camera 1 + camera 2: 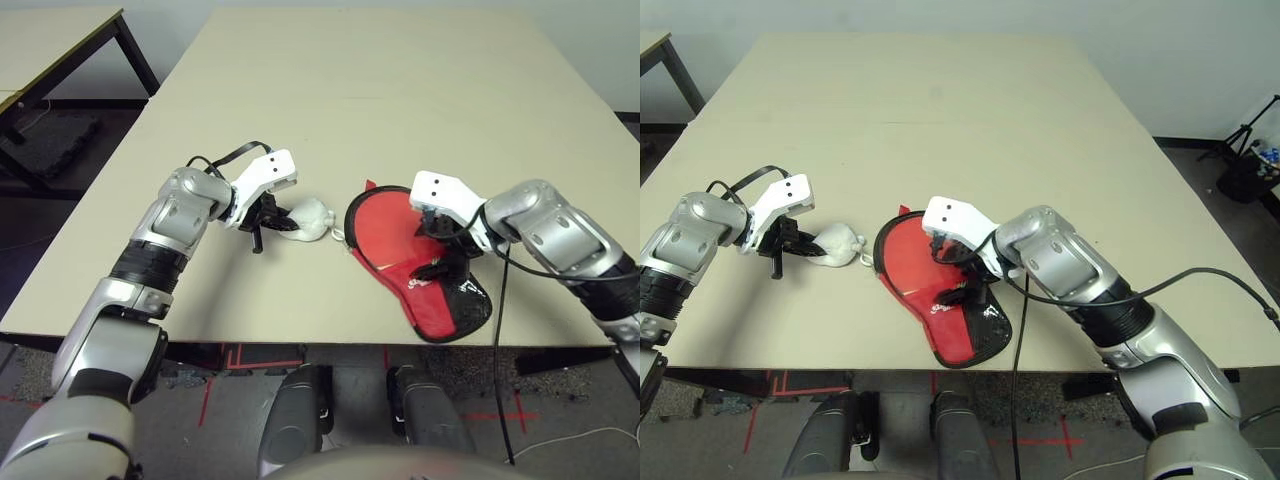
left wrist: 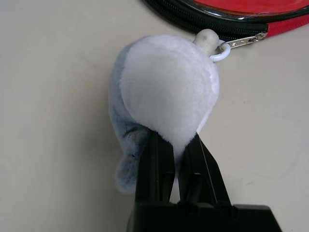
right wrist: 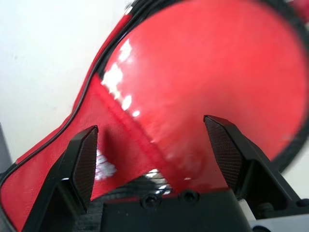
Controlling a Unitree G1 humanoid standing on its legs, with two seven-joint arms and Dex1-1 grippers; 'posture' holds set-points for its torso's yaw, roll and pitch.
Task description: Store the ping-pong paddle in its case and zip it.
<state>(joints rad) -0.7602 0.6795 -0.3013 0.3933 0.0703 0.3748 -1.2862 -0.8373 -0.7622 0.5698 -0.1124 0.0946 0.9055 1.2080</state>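
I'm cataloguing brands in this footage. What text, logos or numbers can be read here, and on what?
Small white logo on the red case, near its mesh pocket: too small and blurred to read.
No readable text on the plush pouch, the grippers or the table.

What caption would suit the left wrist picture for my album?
Black fingers pinch a white-grey plush pouch, ringed to the red case's zipper pull.

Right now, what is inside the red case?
The paddle's glossy red face lies inside the case, showing through the round end's clear window. Its handle is covered by red fabric and the open right gripper.
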